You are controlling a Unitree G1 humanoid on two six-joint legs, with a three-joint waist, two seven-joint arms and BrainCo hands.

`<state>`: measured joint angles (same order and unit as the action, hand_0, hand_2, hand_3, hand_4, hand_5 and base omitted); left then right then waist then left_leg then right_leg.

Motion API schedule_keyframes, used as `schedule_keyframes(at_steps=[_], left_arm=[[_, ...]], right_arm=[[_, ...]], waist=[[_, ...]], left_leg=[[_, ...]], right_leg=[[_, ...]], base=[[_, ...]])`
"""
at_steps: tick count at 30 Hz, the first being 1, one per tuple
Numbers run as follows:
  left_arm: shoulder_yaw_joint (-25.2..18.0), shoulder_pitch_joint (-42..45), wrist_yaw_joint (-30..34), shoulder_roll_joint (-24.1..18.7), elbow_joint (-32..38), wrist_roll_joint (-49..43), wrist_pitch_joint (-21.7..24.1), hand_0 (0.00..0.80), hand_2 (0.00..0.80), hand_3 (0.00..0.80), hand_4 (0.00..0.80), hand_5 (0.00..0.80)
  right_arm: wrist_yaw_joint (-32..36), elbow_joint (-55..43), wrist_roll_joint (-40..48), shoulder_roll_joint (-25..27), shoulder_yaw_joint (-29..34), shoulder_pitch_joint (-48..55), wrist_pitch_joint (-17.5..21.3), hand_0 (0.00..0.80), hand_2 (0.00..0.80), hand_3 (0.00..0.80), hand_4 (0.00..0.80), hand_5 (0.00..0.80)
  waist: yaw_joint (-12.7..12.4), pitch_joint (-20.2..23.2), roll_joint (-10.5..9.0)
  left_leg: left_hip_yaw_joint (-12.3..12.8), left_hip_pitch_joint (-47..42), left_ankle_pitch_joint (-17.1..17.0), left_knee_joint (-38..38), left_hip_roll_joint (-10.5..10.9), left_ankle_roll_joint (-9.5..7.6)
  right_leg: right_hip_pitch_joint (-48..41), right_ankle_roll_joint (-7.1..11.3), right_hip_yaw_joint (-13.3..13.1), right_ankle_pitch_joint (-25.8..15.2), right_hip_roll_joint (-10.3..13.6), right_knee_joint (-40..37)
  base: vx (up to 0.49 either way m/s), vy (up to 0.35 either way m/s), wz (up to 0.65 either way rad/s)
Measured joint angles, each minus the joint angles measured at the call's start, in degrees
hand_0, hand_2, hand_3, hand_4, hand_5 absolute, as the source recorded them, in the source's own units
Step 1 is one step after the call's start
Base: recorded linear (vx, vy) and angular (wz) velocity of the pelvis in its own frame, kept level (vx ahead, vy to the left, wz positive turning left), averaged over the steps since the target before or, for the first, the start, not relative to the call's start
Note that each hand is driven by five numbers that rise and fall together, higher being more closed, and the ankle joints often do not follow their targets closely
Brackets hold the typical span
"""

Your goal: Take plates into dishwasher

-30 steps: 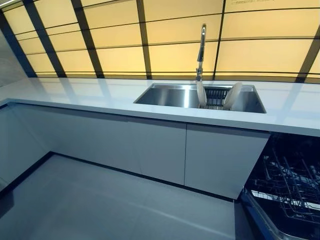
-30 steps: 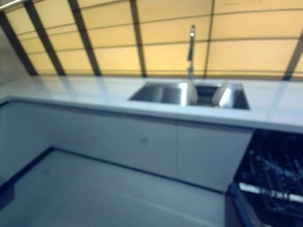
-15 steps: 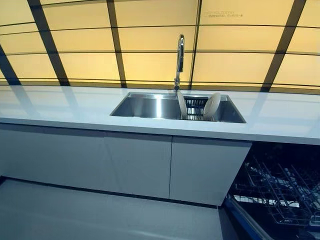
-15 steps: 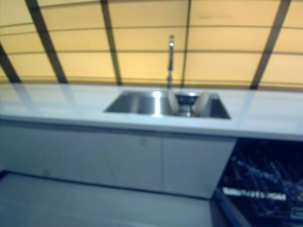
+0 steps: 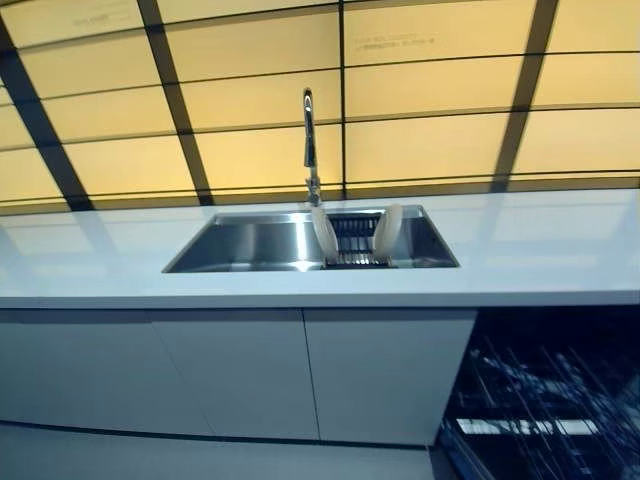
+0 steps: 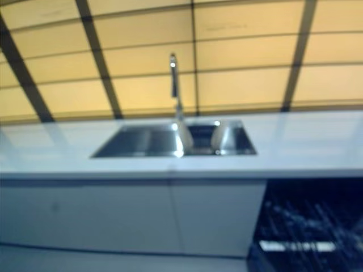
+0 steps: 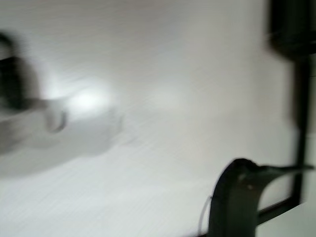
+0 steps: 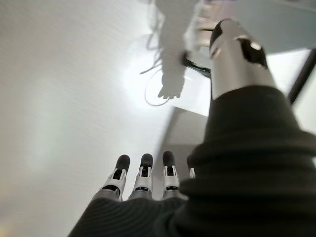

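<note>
two pale plates stand on edge in a dark rack (image 5: pixel 355 240) at the right end of a steel sink (image 5: pixel 250 245), the left plate (image 5: pixel 324 234) leaning one way and the right plate (image 5: pixel 387 229) leaning the other, with the rack's bars showing between them. a tall tap (image 5: pixel 310 145) rises just behind the sink, near the left plate. the sink is set into a white counter (image 5: pixel 540 250) that runs across the whole scene, backed by a wall of yellow panels (image 5: pixel 420 140) crossed by dark strips. under the counter are plain grey cabinet doors (image 5: pixel 240 370), and to their right the dishwasher (image 5: pixel 545 400) stands open, its dark inside showing wire racks; no plate can be made out in it. neither hand shows in the head views. the right hand (image 8: pixel 143 180) appears in its own wrist view, hanging over the pale floor (image 8: pixel 59 98) with its fingers (image 8: pixel 121 170) straight and relaxed, holding nothing. the left wrist view shows only a dark rounded part of the left hand (image 7: pixel 237 197) over the same floor, and i cannot tell whether its fingers are spread or curled. both plates are well apart from either hand.
</note>
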<state>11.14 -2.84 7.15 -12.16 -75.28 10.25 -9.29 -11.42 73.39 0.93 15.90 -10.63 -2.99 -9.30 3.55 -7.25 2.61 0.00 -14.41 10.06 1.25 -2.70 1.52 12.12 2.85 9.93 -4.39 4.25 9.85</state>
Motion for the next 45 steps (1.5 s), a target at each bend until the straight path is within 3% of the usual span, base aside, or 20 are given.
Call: schedule_keyframes(at_steps=[2, 3, 7, 10, 13, 14, 15, 16, 18, 20, 21, 22, 23, 24, 26, 28, 29, 32, 38, 45], left_arm=[[1.15, -0.37, 0.11, 0.05, 0.07, -0.59, 0.07, 0.000, 0.000, 0.000, 0.000, 0.000], [1.17, -0.79, 0.09, 0.28, 0.09, -0.59, 0.06, 0.000, 0.000, 0.000, 0.000, 0.000], [1.15, -0.82, -0.05, 0.41, -0.10, -0.59, 0.36, 0.000, 0.000, 0.000, 0.000, 0.000], [1.16, -0.83, -0.44, 0.28, -0.10, -0.44, 1.35, 0.000, 0.000, 0.000, 0.000, 0.000], [1.11, -0.54, -1.22, 0.43, -0.49, 0.33, 2.47, 0.000, 0.000, 0.000, 0.000, 0.000], [0.93, -1.03, -1.80, 0.51, -0.66, 2.44, 3.68, 0.000, 0.000, 0.000, 0.000, 0.000], [1.02, -0.87, -2.10, 0.30, 0.20, 3.61, 4.86, 0.000, 0.000, 0.000, 0.000, 0.000], [0.58, 0.38, -2.70, 0.77, 0.54, 5.20, 6.83, 0.000, 0.000, 0.000, 0.000, 0.000], [1.05, 0.62, -3.01, 0.41, 0.59, 5.20, 8.59, 0.000, 0.000, 0.000, 0.000, 0.000], [1.07, 0.38, -3.46, 0.24, 0.64, 5.05, 9.58, 0.000, 0.000, 0.000, 0.000, 0.000], [1.01, 0.25, -3.78, 1.32, 1.15, 4.87, 9.57, 0.000, 0.000, 0.000, 0.000, 0.000], [1.05, 0.46, -3.90, 0.98, 1.54, 4.66, 8.95, 0.000, 0.000, 0.000, 0.000, 0.000], [1.08, 0.37, -4.43, 0.95, 1.79, 4.45, 8.28, 0.000, 0.000, 0.000, 0.000, 0.000], [1.11, -0.06, -4.44, 0.46, 1.89, 4.27, 6.95, 0.000, 0.000, 0.000, 0.000, 0.000], [1.13, -1.42, -4.44, -0.23, 2.05, 4.19, 5.60, 0.000, 0.000, 0.000, 0.000, 0.000], [1.12, -2.10, -4.47, -0.45, 2.11, 4.19, 4.84, 0.000, 0.000, 0.000, 0.000, 0.000], [1.14, -2.28, -4.41, -0.73, 2.36, 4.17, 4.64, 0.000, 0.000, 0.000, 0.000, 0.000], [1.16, -1.83, -4.32, -0.90, 2.29, 4.09, 4.17, 0.000, 0.000, 0.000, 0.000, 0.000], [1.46, -0.82, -4.34, -2.10, 2.27, 4.04, 2.77, 0.000, 0.000, 0.000, 0.000, 0.000], [1.45, -1.53, -3.73, -2.54, 2.35, -0.82, 2.44, 0.000, 0.000, 0.000, 0.000, 0.000]], right_arm=[[0.70, -1.11, 0.77, -0.91, 0.16, -0.57, 0.17, 0.000, 0.000, 0.000, 0.000, 0.000], [0.59, -1.08, 0.74, -1.06, 0.19, -0.97, 0.22, 0.000, 0.000, 0.000, 0.000, 0.000], [0.54, -0.98, 0.69, -0.55, 0.19, -1.40, 0.32, 0.000, 0.000, 0.000, 0.000, 0.000], [0.59, -0.70, 0.18, -0.29, -0.14, -1.30, 0.44, 0.000, 0.000, 0.000, 0.000, 0.000], [1.03, -0.49, 0.19, -0.55, -0.82, -1.36, 0.44, 0.000, 0.000, 0.000, 0.000, 0.000], [1.12, 0.04, 0.19, -0.58, -0.97, -2.10, 0.39, 0.000, 0.000, 0.000, 0.000, 0.000], [1.23, 0.28, 0.19, -1.10, -1.92, -1.73, 0.33, 0.000, 0.000, 0.000, 0.000, 0.000], [1.06, 0.98, 0.16, -1.06, -3.24, -1.68, 0.25, 0.000, 0.000, 0.000, 0.000, 0.000], [1.11, 1.19, 0.21, -1.53, -3.91, -2.19, 0.34, 0.000, 0.000, 0.000, 0.000, 0.000], [1.12, 1.26, 0.24, -1.92, -3.81, -2.36, 0.70, 0.000, 0.000, 0.000, 0.000, 0.000], [1.26, 1.52, 0.23, -1.15, -3.72, -2.73, 0.64, 0.000, 0.000, 0.000, 0.000, 0.000], [1.25, 0.89, 0.24, -0.98, -3.72, -3.04, 0.47, 0.000, 0.000, 0.000, 0.000, 0.000], [1.36, 0.69, 0.26, -0.63, -3.76, -3.09, 0.59, 0.000, 0.000, 0.000, 0.000, 0.000], [1.69, -0.13, 0.25, -0.46, -3.76, -2.15, 1.22, 0.000, 0.000, 0.000, 0.000, 0.000], [2.23, -1.00, 0.22, -0.46, -3.77, -0.91, 1.61, 0.000, 0.000, 0.000, 0.000, 0.000], [2.24, -1.00, 0.21, -0.70, -3.78, -0.20, 1.78, 0.000, 0.000, 0.000, 0.000, 0.000], [2.29, -0.83, 0.16, -0.85, -3.74, -0.01, 1.63, 0.000, 0.000, 0.000, 0.000, 0.000], [3.12, 0.35, -0.09, -0.84, -3.55, 0.11, 0.88, 0.000, 0.000, 0.000, 0.000, 0.000], [8.40, 0.33, -0.20, -1.46, -3.56, -1.41, -0.34, 0.000, 0.000, 0.000, 0.000, 0.000], [11.48, -0.01, -0.31, -1.55, -3.51, -2.57, -1.09, 0.000, 0.000, 0.000, 0.000, 0.000]], waist=[[-0.24, 0.17, -0.12], [-0.59, 0.28, 0.07], [-1.27, 0.64, 0.57], [-1.42, 1.07, 1.12], [-1.99, 2.12, -1.20], [-3.59, 1.47, -1.30], [-4.72, 1.19, -3.69], [-6.05, 1.06, -4.07], [-6.14, 0.89, -4.08], [-6.10, 0.49, -3.97], [-6.77, -0.47, -1.25], [-7.18, -0.80, -1.99], [-7.34, -0.98, -1.18], [-5.73, -0.65, -0.87], [-5.69, -0.06, -1.43], [-5.76, 0.38, -1.58], [-5.45, 0.77, -2.69], [-5.86, 1.32, -3.62], [-6.13, 1.11, -2.69], [-6.13, 1.10, -3.13]], left_leg=[[-0.03, 0.04, 0.07, 0.46, -0.42, 0.13], [0.05, 0.05, 0.06, 0.63, -0.81, 0.14], [-0.14, 0.06, 0.05, 2.05, -1.19, 0.22], [-0.20, 0.77, 0.75, 3.99, -1.78, 1.52], [-0.11, 9.45, 0.13, 20.44, -0.57, 3.96], [-0.08, 15.12, -0.32, 31.61, -0.59, 4.76], [0.27, 18.97, -3.05, 39.78, 0.69, 6.16], [-0.08, 21.10, -1.82, 39.28, 0.48, 4.17], [2.90, 21.35, -2.25, 23.27, -0.33, 3.62], [2.62, 22.04, -5.34, 9.67, 0.95, 3.60], [1.76, 22.27, -6.71, 6.52, -0.53, 3.27], [1.90, 22.38, -7.08, 6.91, -0.28, 2.94], [1.71, 21.63, -7.61, 7.07, -0.77, 2.04], [1.48, 21.35, -7.91, 9.52, -0.78, 1.15], [2.41, 20.59, -8.17, 11.21, 0.23, 0.20], [2.81, 20.92, -8.93, 9.81, 0.70, -0.95], [2.78, 20.89, -9.14, 8.41, 1.97, -1.23], [2.99, 19.54, -9.40, 3.84, 4.21, -1.58], [4.59, 18.98, -11.49, 3.39, 4.71, -4.22], [4.80, 16.50, -11.26, 1.72, 5.70, -4.57]], right_leg=[[-0.76, -3.35, -0.10, 0.11, -1.34, -0.29], [-0.86, -4.03, -0.09, 0.28, -1.99, -0.63], [-1.97, -5.12, -0.08, 0.07, -2.58, -1.99], [-1.88, -5.21, 0.37, 0.18, -2.95, -2.18], [-4.07, -3.68, 2.08, 0.83, -1.67, -4.54], [-1.21, -7.08, 3.04, 4.57, -1.41, 6.26], [-2.00, -8.62, 1.94, 8.84, -0.57, 6.44], [-4.11, -8.27, 1.74, 8.16, -1.04, 4.04], [-7.01, -6.83, 1.80, 7.23, -2.25, -0.86], [-10.20, -5.21, 1.58, 7.29, -3.75, -8.37], [-11.93, -4.22, 1.23, 8.29, -5.91, -9.04], [-12.10, -3.63, 1.41, 6.83, -4.03, -6.45], [-12.49, -7.53, 4.19, 3.71, -4.47, -6.82], [-13.55, -7.25, 6.08, 3.81, -4.67, -7.28], [-13.54, -6.68, 7.20, 4.77, -3.78, -6.14], [-11.92, -4.39, 5.50, 6.30, -3.27, -3.13], [-11.39, -3.95, 2.69, 7.13, -2.47, -1.38], [-11.04, -3.17, 1.38, 7.95, -0.70, -1.87], [-10.17, -1.80, 0.57, 10.39, 0.27, 0.44], [-11.57, -1.07, -0.15, 11.76, 1.10, 0.79]], base=[[0.227, -0.067, 0.16], [0.243, -0.057, -0.03], [0.154, -0.027, -0.09], [0.148, -0.070, 0.00], [0.178, -0.130, 0.01], [0.168, 0.035, -0.34], [0.189, 0.135, -0.56], [0.213, 0.203, -0.50], [0.255, 0.263, -0.29], [0.214, 0.246, -0.30], [0.184, 0.248, -0.74], [0.197, 0.252, -0.97], [0.152, 0.172, -0.61], [0.145, 0.147, -0.28], [0.116, 0.118, -0.11], [0.096, 0.100, -0.02], [0.116, 0.113, 0.29], [0.057, 0.063, 0.36], [0.083, 0.101, 0.13], [0.127, 0.092, -0.01]])
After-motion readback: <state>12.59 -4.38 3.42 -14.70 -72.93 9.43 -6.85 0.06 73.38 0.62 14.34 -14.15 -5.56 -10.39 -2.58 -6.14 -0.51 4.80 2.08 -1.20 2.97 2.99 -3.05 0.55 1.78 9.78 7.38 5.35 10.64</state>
